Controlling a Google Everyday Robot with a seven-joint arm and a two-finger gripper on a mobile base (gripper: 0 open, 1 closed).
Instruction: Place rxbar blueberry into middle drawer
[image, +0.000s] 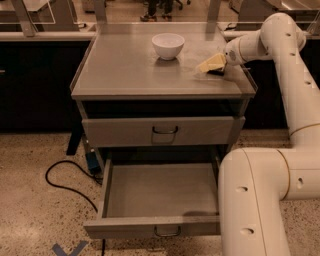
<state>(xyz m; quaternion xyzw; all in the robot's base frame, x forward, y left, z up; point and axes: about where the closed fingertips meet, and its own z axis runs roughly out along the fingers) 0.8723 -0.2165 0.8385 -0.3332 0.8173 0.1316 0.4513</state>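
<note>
My gripper is over the right side of the cabinet top, to the right of the white bowl. A small dark thing, which looks like the rxbar blueberry, shows just under the gripper; most of it is hidden and I cannot tell if it is held. The middle drawer is pulled out below, and its grey inside is bare.
The upper handled drawer front is shut. My white arm stands in front of the open drawer's right side. A black cable lies on the floor at the left, with a blue tape mark near the front.
</note>
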